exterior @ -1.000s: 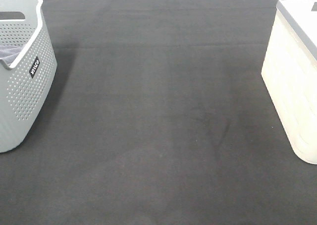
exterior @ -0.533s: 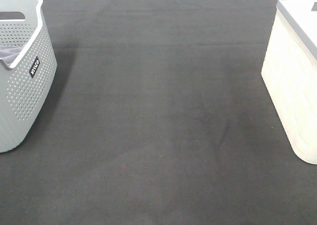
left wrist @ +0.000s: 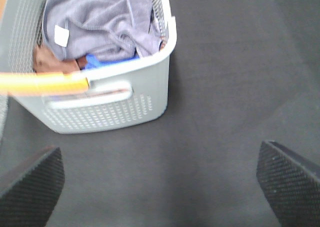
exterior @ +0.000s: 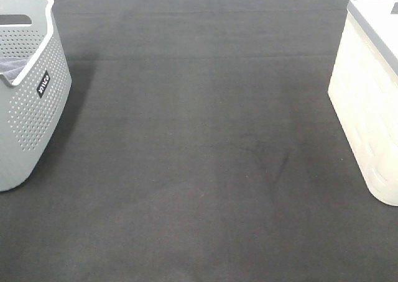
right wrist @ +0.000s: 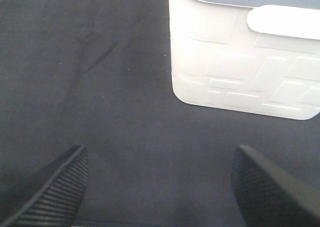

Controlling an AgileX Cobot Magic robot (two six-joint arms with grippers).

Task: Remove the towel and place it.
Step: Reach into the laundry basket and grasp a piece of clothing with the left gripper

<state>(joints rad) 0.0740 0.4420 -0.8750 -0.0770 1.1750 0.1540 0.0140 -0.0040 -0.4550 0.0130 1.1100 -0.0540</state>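
Crumpled grey-lavender microfibre towel [left wrist: 100, 24] lay inside the grey perforated plastic basket [left wrist: 125, 104] at the surface's [exterior: 199, 139] left edge. Left claw [left wrist: 160, 184] and right claw [right wrist: 160, 192] both gaped, empty. A deep pinch could have dragged up the blue cloth [left wrist: 97, 62] beneath, or caught the rim.

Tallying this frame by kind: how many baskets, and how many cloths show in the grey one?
Baskets: 2 (grey basket, white basket)
Cloths: 3 (lavender towel, blue cloth, brown cloth), all in the grey basket
Total: 5
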